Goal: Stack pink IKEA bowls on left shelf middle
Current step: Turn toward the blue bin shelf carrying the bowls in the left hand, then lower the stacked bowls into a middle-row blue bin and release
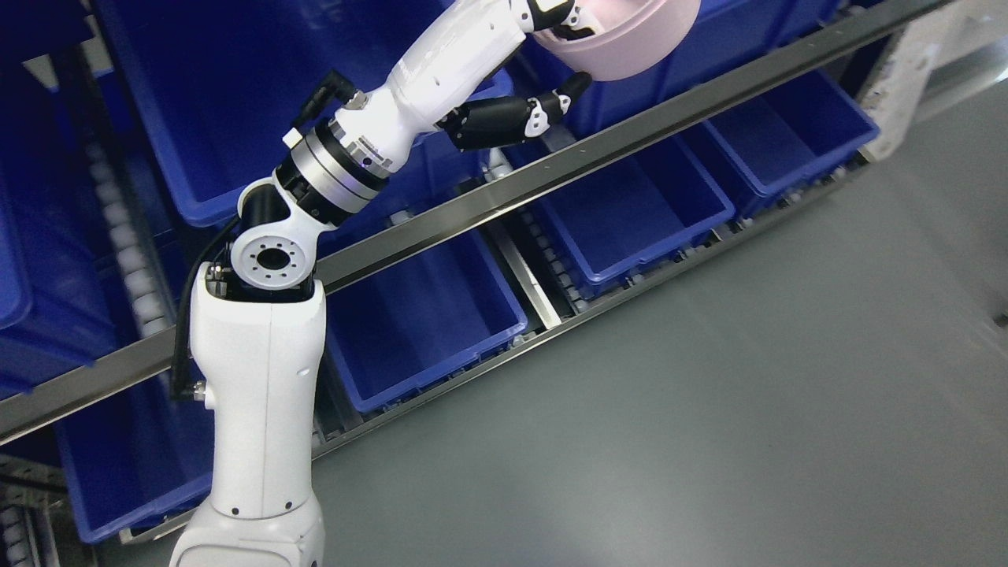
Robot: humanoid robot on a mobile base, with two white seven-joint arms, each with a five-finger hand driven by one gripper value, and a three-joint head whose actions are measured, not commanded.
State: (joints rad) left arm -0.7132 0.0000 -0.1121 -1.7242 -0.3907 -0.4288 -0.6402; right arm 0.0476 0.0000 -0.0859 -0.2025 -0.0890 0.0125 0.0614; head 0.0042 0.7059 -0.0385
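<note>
Closest to the camera, the lower-shelf blue bins point(630, 216) look empty, no stack anywhere I can see. Farther up, the left hand point(551, 55) has its fingers wrapped on a pink bowl point(638, 39), held in the air above the shelf rail point(630, 130), so I'd say it's mid-carry with placing and stacking left.

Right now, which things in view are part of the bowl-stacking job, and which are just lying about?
Part of the job:
- pale pink plastic bowl, held at the top edge
- left hand, black fingers curled on the bowl

Just there:
- empty blue plastic bins on the lower level
- large blue bin behind the arm
- grey metal shelf rail
- grey floor
</note>
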